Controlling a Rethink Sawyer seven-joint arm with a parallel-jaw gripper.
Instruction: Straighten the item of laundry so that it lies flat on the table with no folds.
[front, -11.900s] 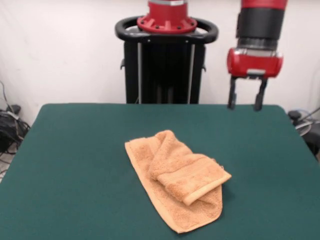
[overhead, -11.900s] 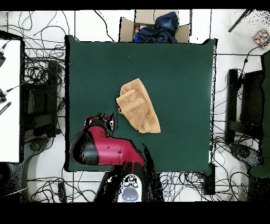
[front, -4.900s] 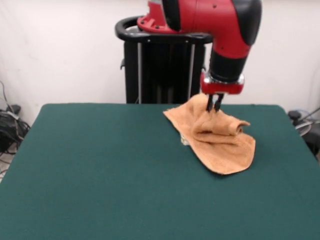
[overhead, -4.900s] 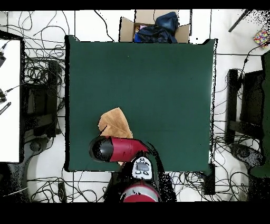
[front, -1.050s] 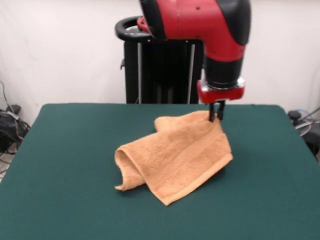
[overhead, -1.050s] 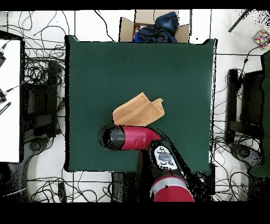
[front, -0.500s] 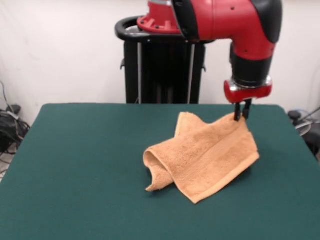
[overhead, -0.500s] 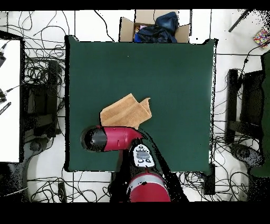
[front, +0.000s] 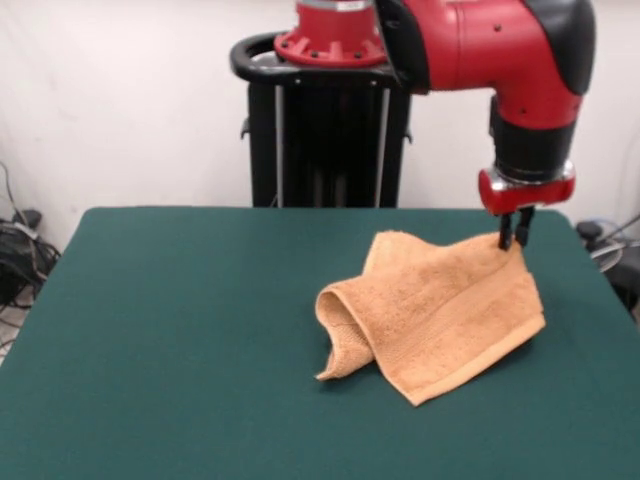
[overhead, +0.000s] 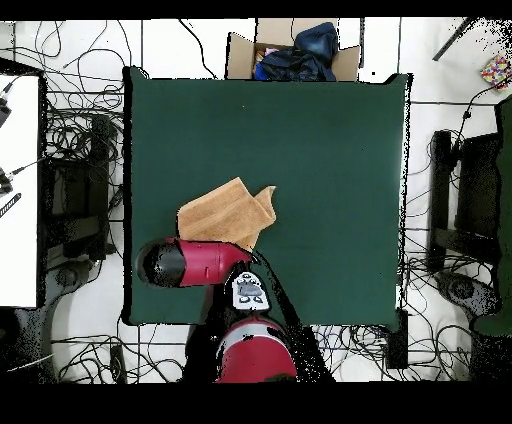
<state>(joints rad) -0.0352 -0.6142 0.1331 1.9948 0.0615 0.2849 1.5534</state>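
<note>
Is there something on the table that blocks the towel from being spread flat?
Nothing visible does. The gripper already holds one corner of the towel, and the green table around it shows no other object in either view.

Green table (front: 150, 340) w/ rumpled peach towel (front: 440, 310), one end curled.

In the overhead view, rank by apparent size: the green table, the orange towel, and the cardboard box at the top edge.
1. The table, by far the largest.
2. The towel and the cardboard box: too alike to rank, since the arm hides part of the towel and the box is cut off.
</note>
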